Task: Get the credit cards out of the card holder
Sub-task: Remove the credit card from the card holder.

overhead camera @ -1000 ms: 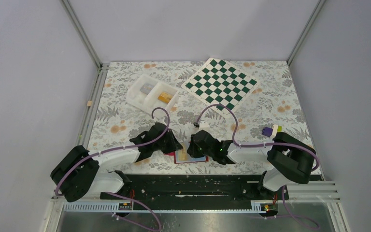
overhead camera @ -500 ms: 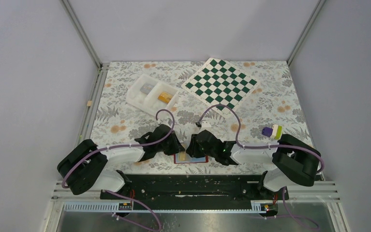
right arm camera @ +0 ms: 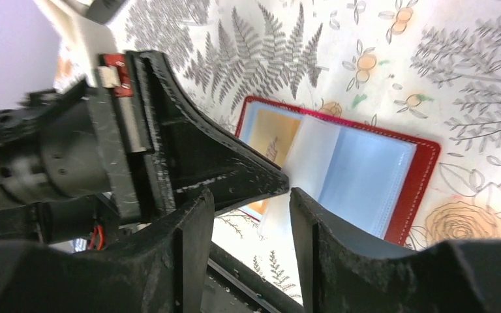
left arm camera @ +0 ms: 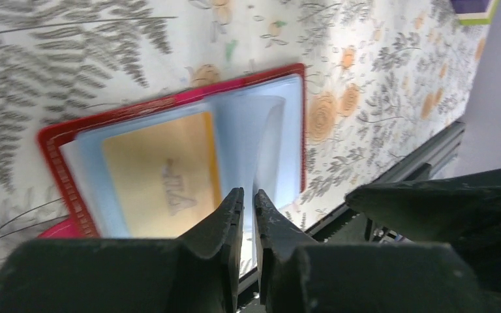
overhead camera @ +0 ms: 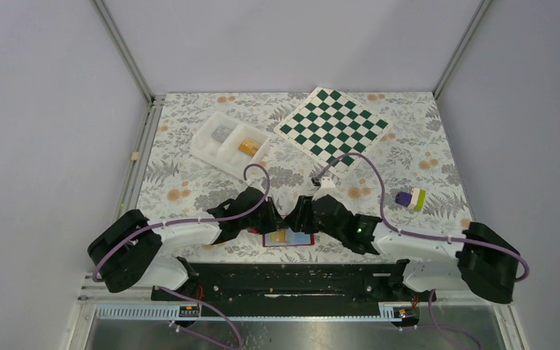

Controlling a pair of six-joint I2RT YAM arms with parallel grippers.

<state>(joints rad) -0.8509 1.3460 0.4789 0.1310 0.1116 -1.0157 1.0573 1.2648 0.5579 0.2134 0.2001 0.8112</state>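
Card holder lies open under both grippers, one sleeve pinched by the left.

The left gripper (left arm camera: 246, 197) is seen clenched on a translucent pale-blue sleeve (left arm camera: 264, 140) of the card holder (right arm camera: 423, 173). This leaf stands up to the fingertips from the open red wallet, which is laid flat on the floral tablecloth (overhead camera: 189, 189) directly beneath them. An orange-yellow credit card (left arm camera: 160, 173) is shown tucked in the pocket just beside the pinched leaf. The right gripper (right arm camera: 249, 195) is held spread apart with nothing grasped. In the right wrist view the left gripper's tip is framed in the gap between its fingers, just above the holder. Farther off, a purple and green block (overhead camera: 410, 197) is found well beyond the right gripper. A white two-compartment tray (overhead camera: 211, 155) and a chessboard (overhead camera: 333, 125) are set farthest back.
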